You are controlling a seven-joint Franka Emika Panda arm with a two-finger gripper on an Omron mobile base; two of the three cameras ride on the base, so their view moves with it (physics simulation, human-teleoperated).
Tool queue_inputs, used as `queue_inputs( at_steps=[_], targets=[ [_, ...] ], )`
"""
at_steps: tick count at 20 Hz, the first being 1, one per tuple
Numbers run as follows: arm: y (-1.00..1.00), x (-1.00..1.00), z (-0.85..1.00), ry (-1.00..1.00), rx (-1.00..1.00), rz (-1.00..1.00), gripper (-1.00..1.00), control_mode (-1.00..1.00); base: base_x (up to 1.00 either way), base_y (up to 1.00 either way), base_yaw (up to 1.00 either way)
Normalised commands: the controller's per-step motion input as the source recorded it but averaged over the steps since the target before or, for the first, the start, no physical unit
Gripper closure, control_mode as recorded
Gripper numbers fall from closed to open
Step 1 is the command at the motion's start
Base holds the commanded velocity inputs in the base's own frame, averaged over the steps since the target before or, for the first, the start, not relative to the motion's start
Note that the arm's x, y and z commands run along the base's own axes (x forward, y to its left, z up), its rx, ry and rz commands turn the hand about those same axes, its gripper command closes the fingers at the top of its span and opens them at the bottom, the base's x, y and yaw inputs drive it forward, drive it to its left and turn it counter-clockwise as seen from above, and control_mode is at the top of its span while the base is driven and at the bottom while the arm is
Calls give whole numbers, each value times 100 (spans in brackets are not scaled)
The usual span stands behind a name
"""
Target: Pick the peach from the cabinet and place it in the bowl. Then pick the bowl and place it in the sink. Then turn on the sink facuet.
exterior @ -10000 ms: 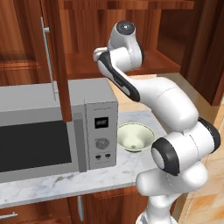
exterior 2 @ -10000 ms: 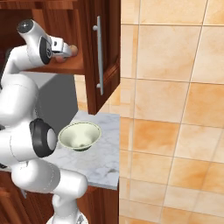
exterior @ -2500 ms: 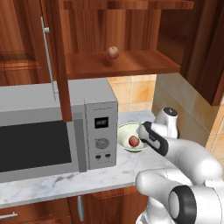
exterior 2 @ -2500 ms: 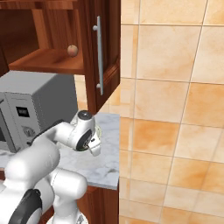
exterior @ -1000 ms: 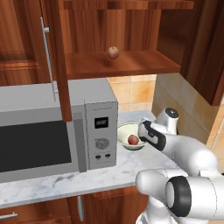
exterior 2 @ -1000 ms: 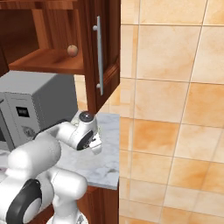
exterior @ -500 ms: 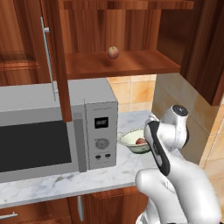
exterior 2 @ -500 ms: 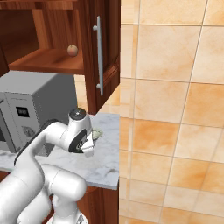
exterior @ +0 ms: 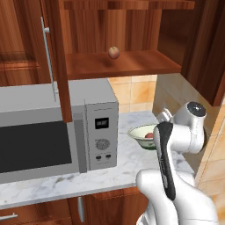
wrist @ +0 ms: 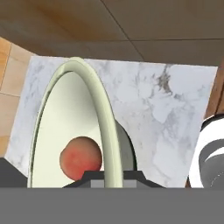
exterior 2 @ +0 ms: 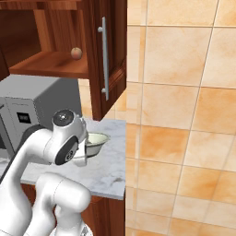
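The cream-white bowl (exterior: 141, 133) (exterior 2: 98, 138) is held just above the right end of the marble counter, beside the microwave. The reddish peach (exterior: 150, 136) (wrist: 81, 159) lies inside it. In the hand view my gripper (wrist: 111, 176) is shut on the bowl's near rim (wrist: 103, 122), with one dark fingertip (wrist: 92, 176) inside the bowl and the other outside. In both base views my forearm covers the hand. The cabinet (exterior: 123, 64) (exterior 2: 50, 62) hangs open above. The sink and the sink faucet are out of view.
A paler tan-orange fruit (exterior: 114, 52) (exterior 2: 76, 53) rests on the cabinet shelf. The grey microwave (exterior: 52, 127) fills the counter to the left of the bowl. The open cabinet door (exterior 2: 109, 55) hangs over the counter's right end, and a tiled wall (exterior 2: 184, 115) stands beyond.
The jaws have closed on the bowl's rim. My arm has swung, and its elbow now stands upright in front of the bowl.
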Motion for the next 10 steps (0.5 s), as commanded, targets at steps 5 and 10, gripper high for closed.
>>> queue_inputs(
  at_steps=[5, 10],
  targets=[
    [0, -68, 92, -7, 3, -14, 100, -100, 0, 0, 0],
    [0, -66, 93, -10, 7, -4, 100, -100, 0, 0, 0]
  ],
)
